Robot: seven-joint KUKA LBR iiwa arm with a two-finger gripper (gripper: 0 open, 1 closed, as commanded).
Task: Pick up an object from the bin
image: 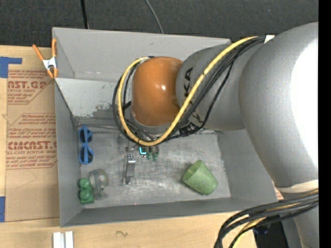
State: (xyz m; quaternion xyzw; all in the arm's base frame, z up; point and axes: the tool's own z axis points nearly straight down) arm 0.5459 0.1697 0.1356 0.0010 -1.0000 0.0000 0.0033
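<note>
My gripper [129, 168] reaches down from under the orange wrist cover to the bin floor, left of the middle. It hangs over bare floor with no object under it. Nearest to it, on the left, is a clear rounded piece [99, 180] joined to a small green knobbly toy [85, 191] in the bin's front left corner. A blue pair of toy glasses [85, 145] lies along the left wall. A pale green cup-shaped object [199, 177] lies on its side to the gripper's right.
The big grey arm with its yellow and black cables covers the bin's back and right part. Bare scuffed floor lies between the gripper and the green cup-shaped object.
</note>
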